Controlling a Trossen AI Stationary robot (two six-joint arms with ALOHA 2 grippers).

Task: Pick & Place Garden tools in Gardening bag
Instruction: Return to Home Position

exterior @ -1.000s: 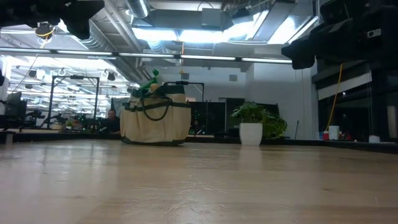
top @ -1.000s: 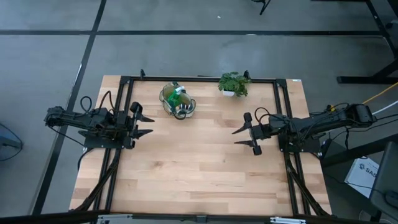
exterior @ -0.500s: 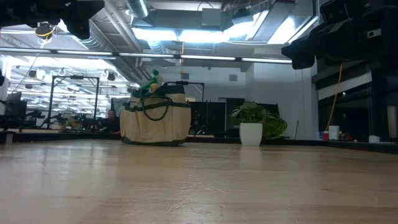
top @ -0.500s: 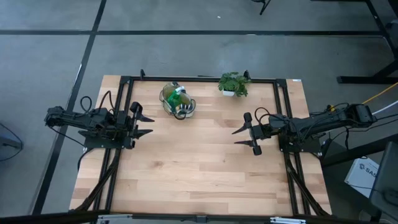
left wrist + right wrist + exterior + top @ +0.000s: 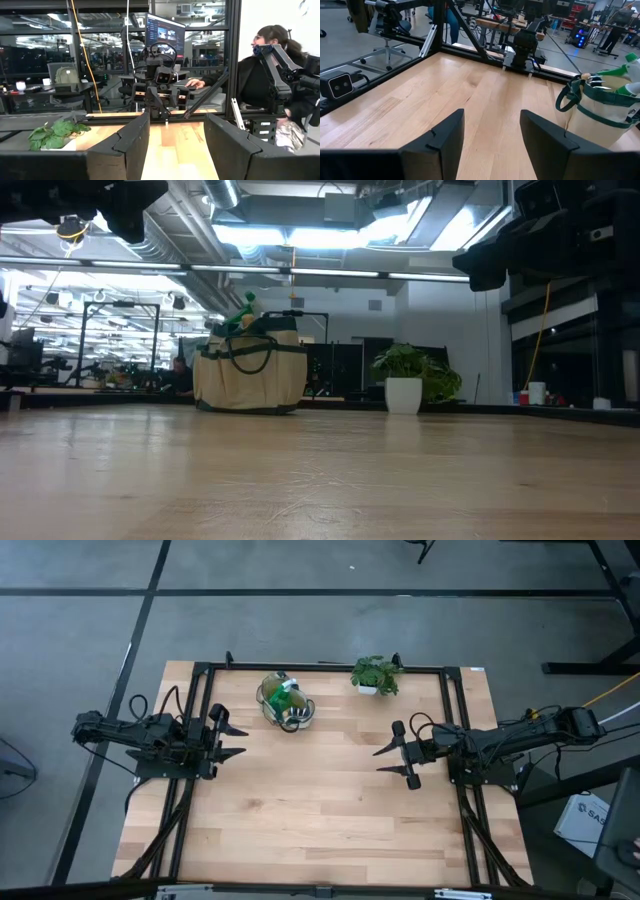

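Observation:
The tan gardening bag (image 5: 286, 703) with dark green trim stands on its base at the table's far side, left of centre; it also shows in the low view (image 5: 250, 373) and the right wrist view (image 5: 602, 112). A bright green plastic tool (image 5: 289, 697) sticks up out of it, with a pale handle tip (image 5: 585, 76) beside it. My left gripper (image 5: 237, 741) is open and empty at the table's left side. My right gripper (image 5: 384, 758) is open and empty at the right side. No tool lies loose on the table.
A leafy plant in a white pot (image 5: 376, 675) stands at the far edge, right of the bag. A black frame (image 5: 320, 667) runs round the table. A person (image 5: 260, 65) sits beyond the table's right side. The wooden tabletop (image 5: 320, 810) lies bare between the arms.

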